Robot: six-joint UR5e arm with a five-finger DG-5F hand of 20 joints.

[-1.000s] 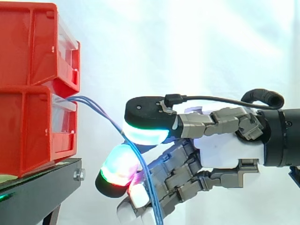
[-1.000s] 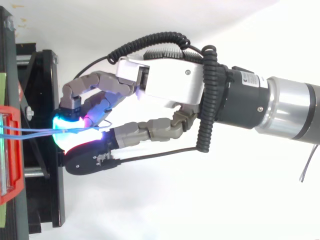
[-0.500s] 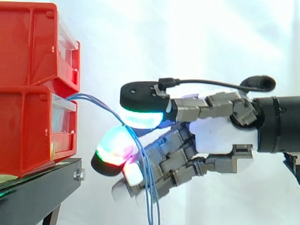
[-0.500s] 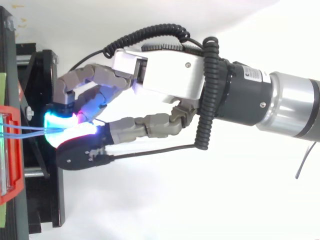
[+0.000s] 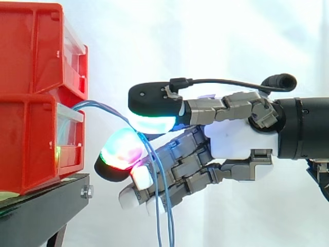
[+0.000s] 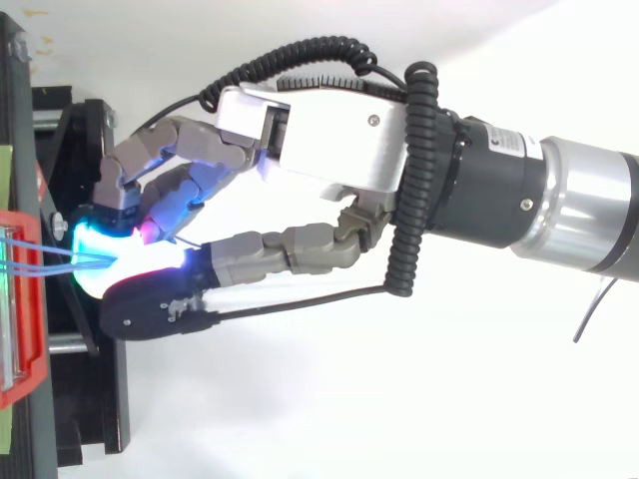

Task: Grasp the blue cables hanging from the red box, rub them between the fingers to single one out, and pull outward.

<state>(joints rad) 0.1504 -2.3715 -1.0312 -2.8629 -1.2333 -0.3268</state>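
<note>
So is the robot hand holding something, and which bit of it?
Yes: the hand pinches the blue cables between two glowing pads, part-way along, a little out from the red box. Their loose ends dangle below.

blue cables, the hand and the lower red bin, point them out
blue cables [image 5: 100, 105]: side view, on the arc leaving the bin.
hand [image 5: 234, 144]: side view, on its white palm.
lower red bin [image 5: 31, 146]: side view, on its side wall.
</note>
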